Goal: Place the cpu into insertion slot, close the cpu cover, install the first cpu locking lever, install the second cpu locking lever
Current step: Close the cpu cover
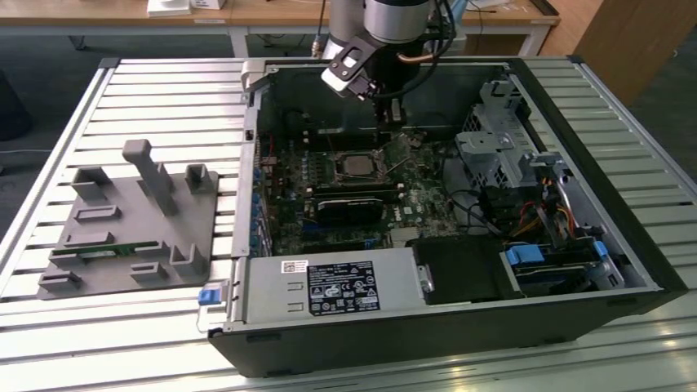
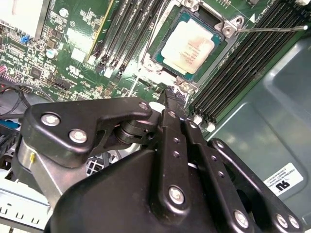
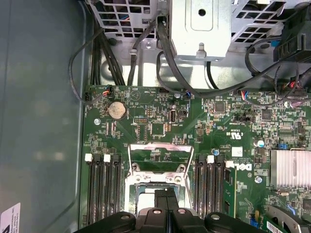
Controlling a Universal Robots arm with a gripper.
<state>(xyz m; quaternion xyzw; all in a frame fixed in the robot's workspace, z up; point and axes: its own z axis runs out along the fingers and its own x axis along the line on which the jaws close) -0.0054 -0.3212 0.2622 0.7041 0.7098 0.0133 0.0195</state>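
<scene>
**Chip seated, cover raised, pincer closed beside the socket**

We see the cpu (image 2: pixel 187 46) lying flat in the insertion slot (image 2: pixel 167 68) on the board inside the open computer case (image 1: pixel 436 343), its dull metal top facing up. The cpu cover (image 3: pixel 160 146) is tipped back off the slot, and the board shows through its cut-out. The gripper (image 2: pixel 171 93) hangs just beside the slot. Its fingers are pressed together, with nothing that we can see between them. A thin locking lever (image 2: pixel 272 29) reaches out from one corner of the slot across the memory slots (image 2: pixel 243 63).

We judge the cover to be light, stiff and hinged, a thin sheet that would bend if forced. The solid frame bar at its free edge is the place to press or pinch, never across the cut-out. The chip beneath is fragile, so we would keep pressure off it.
</scene>
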